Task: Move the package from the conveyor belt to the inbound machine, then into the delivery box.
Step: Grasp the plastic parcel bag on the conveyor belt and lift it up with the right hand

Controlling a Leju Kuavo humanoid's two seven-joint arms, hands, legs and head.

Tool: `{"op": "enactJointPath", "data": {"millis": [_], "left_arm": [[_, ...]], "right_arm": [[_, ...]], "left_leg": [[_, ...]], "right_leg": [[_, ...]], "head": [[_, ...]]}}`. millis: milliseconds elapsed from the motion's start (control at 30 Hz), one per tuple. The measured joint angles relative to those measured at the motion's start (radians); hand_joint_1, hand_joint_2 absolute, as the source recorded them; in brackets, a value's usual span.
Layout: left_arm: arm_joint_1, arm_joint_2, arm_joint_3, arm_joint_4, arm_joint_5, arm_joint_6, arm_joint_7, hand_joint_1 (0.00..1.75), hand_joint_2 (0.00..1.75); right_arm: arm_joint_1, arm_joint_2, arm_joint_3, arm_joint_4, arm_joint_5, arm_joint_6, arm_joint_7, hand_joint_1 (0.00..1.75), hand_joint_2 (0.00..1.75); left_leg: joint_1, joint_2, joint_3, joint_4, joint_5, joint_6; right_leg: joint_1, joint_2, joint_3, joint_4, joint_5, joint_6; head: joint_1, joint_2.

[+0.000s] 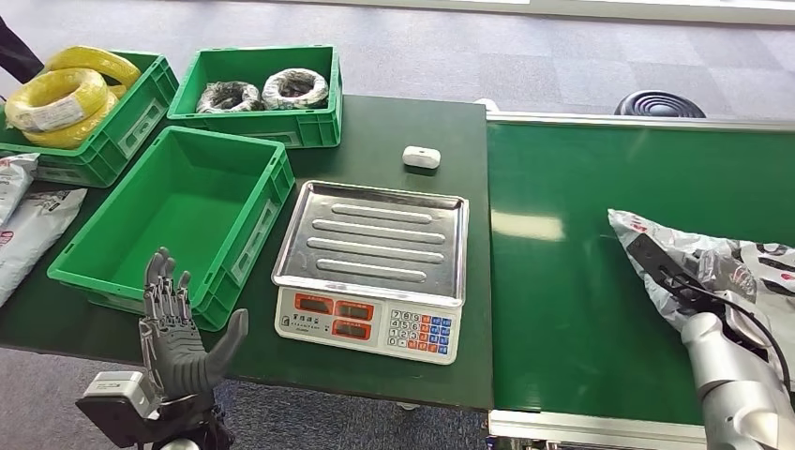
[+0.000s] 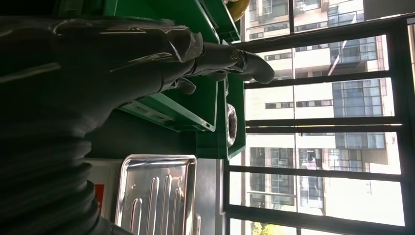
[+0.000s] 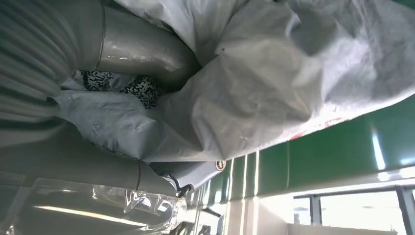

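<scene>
Setting, seen from the head. A grey carpeted floor [image 1: 525, 56] fills the 12 o'clock band and reappears at 6 o'clock beneath the near edge of the dark green desk [image 1: 394, 131]. A paler strip [image 1: 656, 7] borders the floor toward 1 o'clock. A round black ribbed object [image 1: 659, 104] stands on the floor at 2 o'clock. In the left wrist view, dark-framed windows [image 2: 318, 127] look out on multi-storey buildings [image 2: 313, 103] in bright daylight; glare streaks mark glossy surfaces. A window [image 3: 352, 210] also shows in the right wrist view.
</scene>
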Motion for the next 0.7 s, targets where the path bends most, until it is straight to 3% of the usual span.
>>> {"op": "enactJointPath", "data": {"millis": [233,433,600,700], "left_arm": [[0.011,-0.009,0.003,-0.009,-0.002,0.0,0.0,0.0,1.75],[0.011,-0.01,0.002,-0.008,0.002,0.001,0.0,0.0,1.75],[-0.004,-0.01,-0.015,0.012,0.004,0.002,0.0,0.0,1.75],[-0.032,-0.01,-0.035,0.038,0.01,0.009,0.0,0.0,1.75]], "right_arm": [[-0.012,0.004,0.009,-0.065,0.016,-0.022,0.023,1.75,1.75],[-0.008,0.026,0.022,-0.206,0.076,-0.175,0.035,1.75,1.75],[0.026,0.101,0.087,-0.504,0.186,-0.183,0.043,1.75,1.75],[0.003,0.161,0.171,-0.579,0.259,-0.18,0.043,1.75,1.75]], "left_leg": [[0.0,0.0,0.0,0.0,0.0,0.0],[0.0,0.0,0.0,0.0,0.0,0.0],[0.001,0.003,0.0,-0.001,0.0,0.0],[0.001,0.006,0.002,-0.001,0.0,-0.001]], "right_leg": [[0.0,0.0,0.001,0.0,0.0,0.0],[0.0,0.0,0.0,0.0,0.0,0.0],[0.001,0.002,0.0,0.001,0.0,0.0],[0.001,0.006,0.0,0.001,0.001,-0.001]], "head": [[0.0,0.0],[0.0,0.0],[0.0,0.0],[0.0,0.0]]}}
